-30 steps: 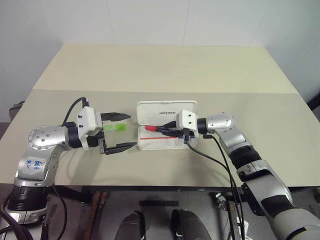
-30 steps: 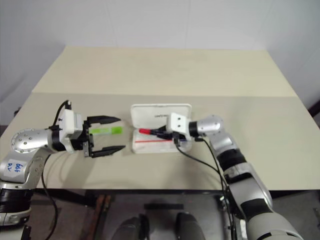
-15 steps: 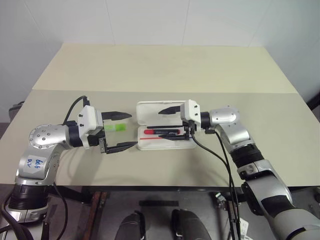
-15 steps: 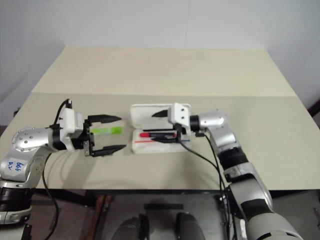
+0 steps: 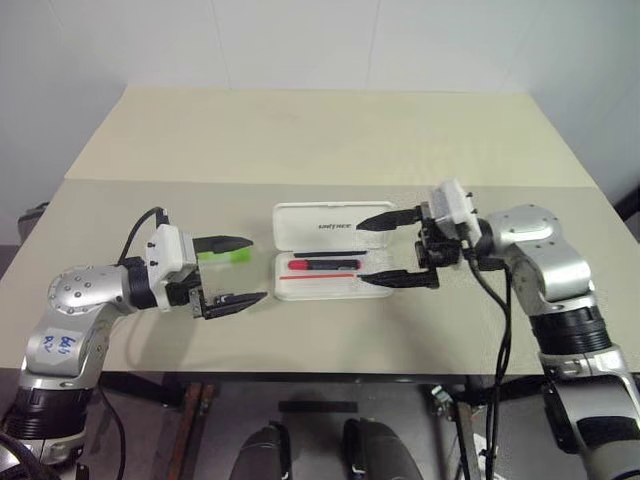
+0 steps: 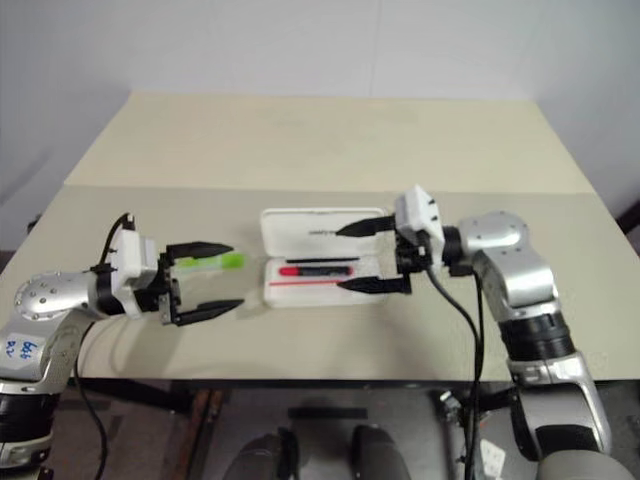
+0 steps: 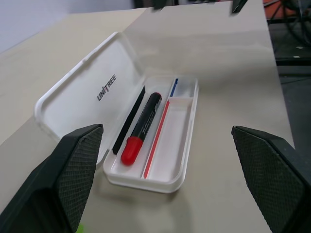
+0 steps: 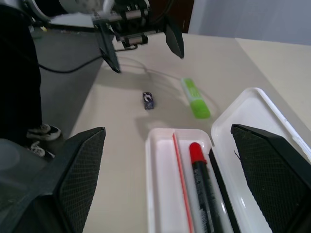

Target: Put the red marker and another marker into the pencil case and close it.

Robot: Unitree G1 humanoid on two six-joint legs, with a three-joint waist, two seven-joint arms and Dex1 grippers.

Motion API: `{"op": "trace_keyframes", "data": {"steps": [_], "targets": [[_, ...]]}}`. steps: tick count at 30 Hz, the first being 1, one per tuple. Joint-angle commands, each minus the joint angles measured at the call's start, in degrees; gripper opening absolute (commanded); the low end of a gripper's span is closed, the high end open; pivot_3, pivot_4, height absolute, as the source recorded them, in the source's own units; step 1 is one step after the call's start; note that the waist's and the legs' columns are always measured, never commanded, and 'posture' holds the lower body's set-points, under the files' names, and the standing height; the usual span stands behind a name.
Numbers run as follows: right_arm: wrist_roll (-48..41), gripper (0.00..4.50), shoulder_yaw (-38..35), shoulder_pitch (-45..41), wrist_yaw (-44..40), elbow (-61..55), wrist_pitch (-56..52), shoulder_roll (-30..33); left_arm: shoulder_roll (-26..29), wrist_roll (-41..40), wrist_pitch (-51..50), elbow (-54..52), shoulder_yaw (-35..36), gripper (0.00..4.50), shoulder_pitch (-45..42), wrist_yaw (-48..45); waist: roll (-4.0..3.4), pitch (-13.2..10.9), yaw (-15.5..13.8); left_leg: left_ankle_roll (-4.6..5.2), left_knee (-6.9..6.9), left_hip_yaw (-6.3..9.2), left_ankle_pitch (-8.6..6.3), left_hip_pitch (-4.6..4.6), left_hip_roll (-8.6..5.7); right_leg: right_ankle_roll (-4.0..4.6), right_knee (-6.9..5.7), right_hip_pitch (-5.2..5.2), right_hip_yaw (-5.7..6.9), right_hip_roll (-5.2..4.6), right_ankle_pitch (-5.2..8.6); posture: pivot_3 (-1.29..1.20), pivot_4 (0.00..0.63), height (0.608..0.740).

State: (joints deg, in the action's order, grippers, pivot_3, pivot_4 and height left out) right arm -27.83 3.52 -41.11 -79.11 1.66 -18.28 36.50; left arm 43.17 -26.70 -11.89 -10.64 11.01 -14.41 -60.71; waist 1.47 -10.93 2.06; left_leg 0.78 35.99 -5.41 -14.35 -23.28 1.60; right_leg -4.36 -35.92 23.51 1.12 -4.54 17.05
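The white pencil case point(image 5: 382, 291) lies open at the table's middle, its lid point(image 5: 300, 226) flat behind the tray. The red marker point(image 5: 322, 264) with its red cap rests inside the tray, along the hinge side. To the left of the case, the green highlighter point(image 5: 232, 256) lies on the table, partly behind my left gripper's upper finger. My left gripper point(image 5: 260, 268) is open, pointing right toward the case, with the highlighter just behind it. At the tray's right end my right gripper point(image 5: 360, 252) hovers open, pointing left, holding nothing.
A small dark metal clip point(image 8: 148, 100) lies on the table near the highlighter point(image 8: 195, 98). The beige table point(image 5: 300, 140) stretches far back past a seam. Its front edge runs just below both grippers.
My right gripper opened and let go of the red marker, which now lies in the tray. It then pulled up and back to the right. The left gripper drew slightly back to the left.
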Motion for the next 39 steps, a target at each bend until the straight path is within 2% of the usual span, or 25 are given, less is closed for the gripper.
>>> {"op": "trace_keyframes", "data": {"steps": [1, 9, 19, 29, 39], "targets": [[-2.99, 4.36, -3.46, 0.76, 1.93, -4.97, -2.43, 1.44, 1.04, 1.27, 3.25, 0.58, 4.14, 4.50, 1.81, 1.71, 0.00, 0.00, -0.02, -0.01, 0.00, 0.01, 0.00, 0.00, 0.01, 0.01, 0.00, 0.00, 0.01, 0.00, 0.01, 0.00, 0.150, 0.740], [-3.81, 4.36, -3.68, 1.50, 6.23, -8.44, -3.85, 0.52, 2.45, 7.30, 9.93, 9.15, 6.52, 4.50, 2.48, 5.47, 0.00, 0.00, -0.18, -0.07, -0.04, 0.00, -0.05, -0.02, 0.00, 0.04, 0.06, 0.04, 0.02, -0.03, 0.02, 0.00, 0.150, 0.740], [-3.51, 4.36, -2.73, 2.33, 8.63, -10.39, -4.08, -0.45, 3.89, 15.18, 13.09, 18.47, 4.28, 4.50, -0.49, 11.51, 0.00, 0.00, -0.25, -0.07, -0.19, -0.03, -0.08, -0.05, 0.00, 0.05, 0.19, 0.09, 0.10, -0.05, 0.03, 0.00, 0.150, 0.740], [-3.67, 4.36, -2.70, 4.17, 10.88, -12.93, -4.34, -0.72, 6.14, 16.59, 14.02, 29.97, -0.09, 4.50, -6.64, 6.00, 0.00, 0.00, -0.27, -0.08, -0.21, -0.05, -0.09, -0.04, 0.01, 0.05, 0.19, 0.11, 0.17, -0.06, 0.03, 0.00, 0.150, 0.740], [-3.76, 4.36, -3.30, 5.48, 12.90, -14.73, -4.36, -0.20, 3.79, 18.57, 15.00, 42.98, -4.58, 4.50, -16.58, 4.02, 0.00, 0.00, -0.41, 0.22, -0.12, -0.11, 0.03, -0.08, 0.02, 0.05, 0.14, 0.13, 0.35, -0.08, 0.03, 0.00, 0.150, 0.740]]}}
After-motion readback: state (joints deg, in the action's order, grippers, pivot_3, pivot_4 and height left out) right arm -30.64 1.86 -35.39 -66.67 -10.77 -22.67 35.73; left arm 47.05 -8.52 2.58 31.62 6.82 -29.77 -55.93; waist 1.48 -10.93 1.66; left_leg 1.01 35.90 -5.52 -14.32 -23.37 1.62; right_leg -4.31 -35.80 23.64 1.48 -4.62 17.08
